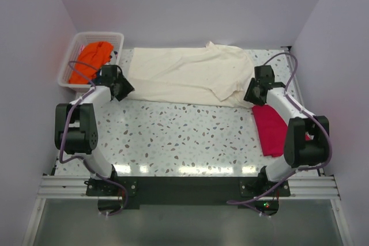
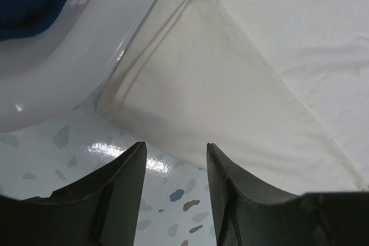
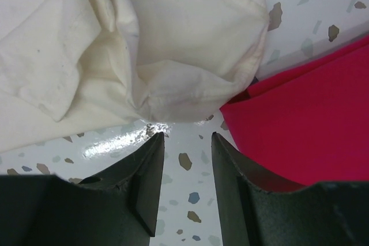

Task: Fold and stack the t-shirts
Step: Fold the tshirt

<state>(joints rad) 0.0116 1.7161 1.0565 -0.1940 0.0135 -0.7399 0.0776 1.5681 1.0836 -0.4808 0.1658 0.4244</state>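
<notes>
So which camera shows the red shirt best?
The top external view: almost the whole red shirt lies there beside the right arm. The right wrist view catches only one corner of it; the left wrist view shows none of it.

1. In the top view the light is bright, even and soft. The counter [image 1: 190, 133] shows a row of white glare patches along its near edge.
2. On the left wrist camera, glare sits just ahead of the left fingers [image 2: 118, 194], which look dark and slightly soft.
3. On the right, glare lies just beyond the right fingers [image 3: 141, 188]. The cream-white t-shirt [image 3: 173, 38] past them looks sharp, with gentle shadow in its folds.
</notes>
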